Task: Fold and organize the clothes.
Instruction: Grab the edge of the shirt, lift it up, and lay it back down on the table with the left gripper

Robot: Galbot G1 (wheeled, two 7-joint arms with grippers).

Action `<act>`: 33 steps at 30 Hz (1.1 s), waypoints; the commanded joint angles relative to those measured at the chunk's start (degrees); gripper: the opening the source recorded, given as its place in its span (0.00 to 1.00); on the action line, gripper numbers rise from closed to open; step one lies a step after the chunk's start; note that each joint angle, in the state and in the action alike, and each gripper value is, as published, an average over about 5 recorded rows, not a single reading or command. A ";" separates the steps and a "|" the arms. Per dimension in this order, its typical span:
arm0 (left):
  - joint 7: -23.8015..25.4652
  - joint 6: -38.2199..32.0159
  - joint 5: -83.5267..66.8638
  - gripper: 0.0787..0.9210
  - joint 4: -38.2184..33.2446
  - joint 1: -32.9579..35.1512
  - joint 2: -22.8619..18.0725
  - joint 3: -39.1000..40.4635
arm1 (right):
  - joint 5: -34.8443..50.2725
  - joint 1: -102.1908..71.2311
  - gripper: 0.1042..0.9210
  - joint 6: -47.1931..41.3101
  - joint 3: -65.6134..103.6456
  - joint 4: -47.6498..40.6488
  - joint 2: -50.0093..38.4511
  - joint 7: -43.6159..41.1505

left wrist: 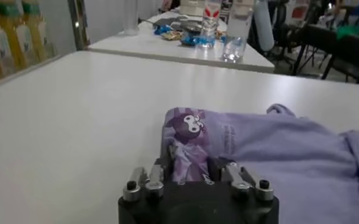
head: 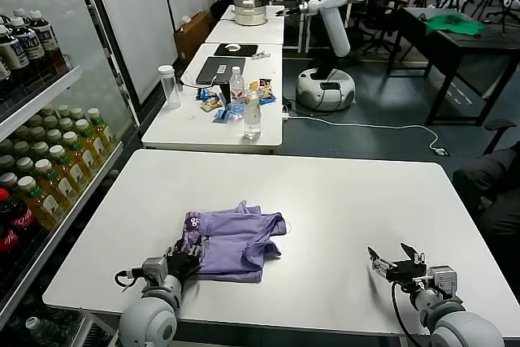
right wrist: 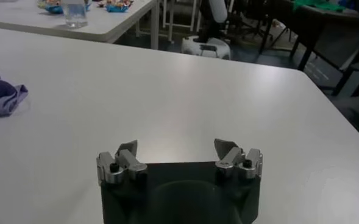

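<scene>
- The head camera looks forward and down from high up on the white table [head: 341, 201]. It takes in the whole top, both arms at the near edge, and the room behind.
- The left wrist camera sits low behind the left gripper [left wrist: 194, 176], very near the lavender T-shirt [left wrist: 277, 146], facing across the table toward the far tables.
- The right wrist camera sits low behind the right gripper [right wrist: 178, 152], facing the same way.
- All three views share the table and the shirt.
</scene>
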 commanded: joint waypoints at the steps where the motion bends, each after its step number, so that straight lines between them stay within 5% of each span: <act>1: -0.64 -1.07 -16.64 0.35 0.53 0.00 -0.64 -2.88 | -0.09 -0.29 0.88 -0.03 0.24 0.27 0.36 0.06; 11: -1.44 -5.12 -31.51 0.05 0.30 0.02 -0.74 -11.43 | -0.24 -1.11 0.88 -0.01 0.78 0.79 0.67 0.07; 17: -1.46 -3.89 -37.38 0.04 -1.47 0.01 3.07 -18.96 | -0.20 -1.10 0.88 0.02 0.81 0.85 0.63 0.05; 27: -2.40 0.40 -50.87 0.04 -3.80 -2.33 17.12 -35.73 | -0.21 -0.08 0.88 0.37 -0.10 0.51 1.27 -0.10; 33: -2.47 0.66 -50.18 0.04 -9.95 -4.71 19.47 -32.80 | -0.21 0.35 0.88 0.55 -0.47 0.43 1.67 -0.21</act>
